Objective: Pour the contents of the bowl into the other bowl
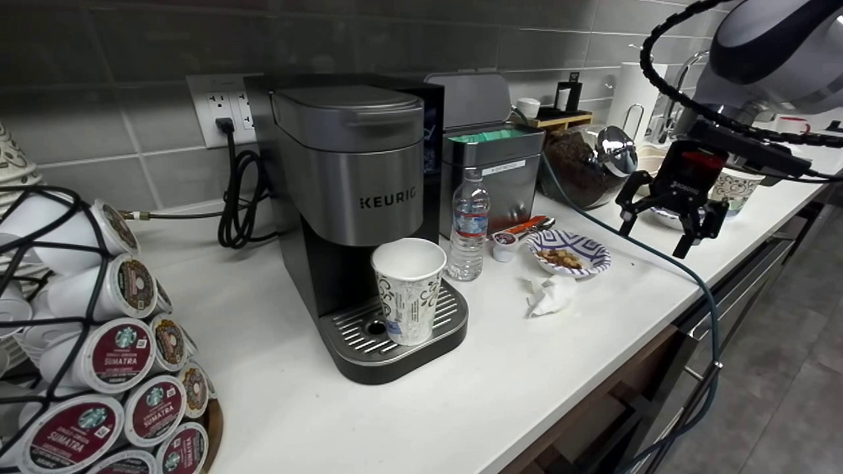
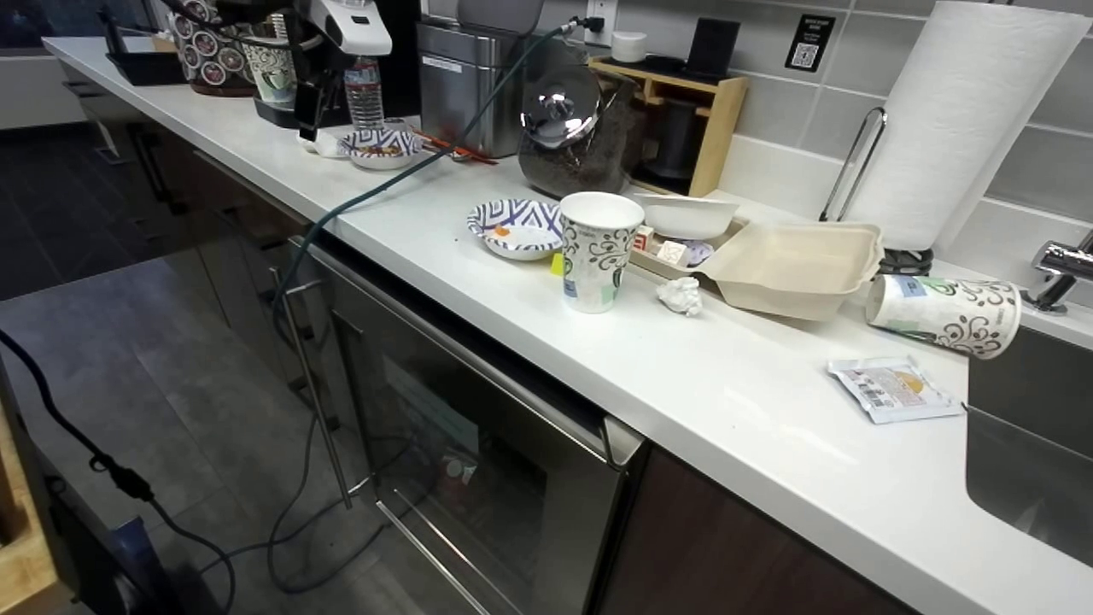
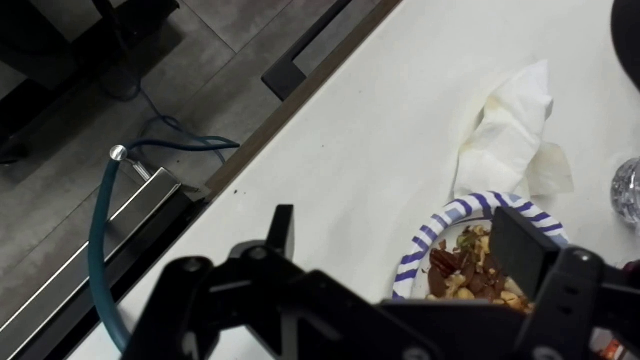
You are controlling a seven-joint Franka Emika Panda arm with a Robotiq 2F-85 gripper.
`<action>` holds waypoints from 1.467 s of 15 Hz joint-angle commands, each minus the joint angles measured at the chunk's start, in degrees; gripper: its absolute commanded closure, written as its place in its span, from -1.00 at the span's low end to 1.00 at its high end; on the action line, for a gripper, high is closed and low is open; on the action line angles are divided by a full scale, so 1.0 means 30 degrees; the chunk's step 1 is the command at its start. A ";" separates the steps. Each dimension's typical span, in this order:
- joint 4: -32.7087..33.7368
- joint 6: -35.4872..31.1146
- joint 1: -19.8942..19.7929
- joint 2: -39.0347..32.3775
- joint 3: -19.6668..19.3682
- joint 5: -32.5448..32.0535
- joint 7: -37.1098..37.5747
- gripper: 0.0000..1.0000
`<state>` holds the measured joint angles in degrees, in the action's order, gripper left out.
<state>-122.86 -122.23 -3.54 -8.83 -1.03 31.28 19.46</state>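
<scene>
Robotiq gripper [image 3: 395,220], spread wide and empty, hangs near the paper bowl [image 3: 452,214] of nuts [image 3: 465,275] on the counter [image 3: 370,120] by a crumpled napkin [image 3: 505,140]. The bowl seems light and bendy; pinch its rim [image 3: 425,235] gently.

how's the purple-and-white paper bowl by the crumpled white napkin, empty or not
Not empty: the wrist view shows brownish mixed nuts in the bowl.

Both exterior views along counter [image 1: 527,368], wrist view downward
</scene>
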 commanded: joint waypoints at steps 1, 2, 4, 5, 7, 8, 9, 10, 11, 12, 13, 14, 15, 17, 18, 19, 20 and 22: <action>-0.0189 -0.0789 0.0062 0.0107 0.0036 0.1486 -0.0849 -1.00; -0.0261 -0.1386 -0.0078 0.0052 0.0174 0.3155 -0.1821 -1.00; -0.0284 -0.2285 -0.0203 -0.0329 0.0283 0.6047 -0.4021 -1.00; -0.0251 -0.2586 -0.0279 -0.0536 0.0298 0.7539 -0.5344 -1.00; -0.0106 -0.2728 -0.0437 -0.0854 0.0279 1.0363 -0.8265 -1.00; -0.0110 -0.2580 -0.0484 -0.0940 0.0190 1.1069 -0.9569 -1.00; -0.0081 -0.2324 -0.0530 -0.1076 0.0047 1.1293 -1.0622 -1.00; -0.0055 -0.2296 -0.0582 -0.1205 -0.0059 1.1482 -1.1582 -1.00; -0.0128 -0.2279 -0.0616 -0.1205 -0.0180 1.1244 -1.2342 -1.00; -0.0196 -0.2435 -0.0648 -0.1201 -0.0260 1.1090 -1.3138 -1.00; -0.0303 -0.2655 -0.0692 -0.1064 -0.0310 1.1077 -1.4023 -1.00; -0.0383 -0.3435 -0.0706 -0.0947 -0.0277 1.1758 -1.5333 -1.00; -0.0388 -0.3929 -0.0816 -0.0854 -0.0196 1.2959 -1.6585 -1.00; -0.0291 -0.4695 -0.0837 -0.0897 -0.0041 1.5540 -1.9032 -1.00; -0.0268 -0.4990 -0.0745 -0.1005 -0.0072 1.6417 -2.0177 -1.00; -0.0226 -0.5249 -0.0601 -0.1238 -0.0174 1.6694 -2.0613 -1.00; -0.0207 -0.5582 -0.0429 -0.1471 -0.0309 1.6437 -2.0177 -1.00; -0.0101 -0.4998 -0.0487 -0.1243 -0.0436 1.5769 -1.9571 -1.00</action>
<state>-123.21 -137.41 -5.56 -12.61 -1.71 78.68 -39.42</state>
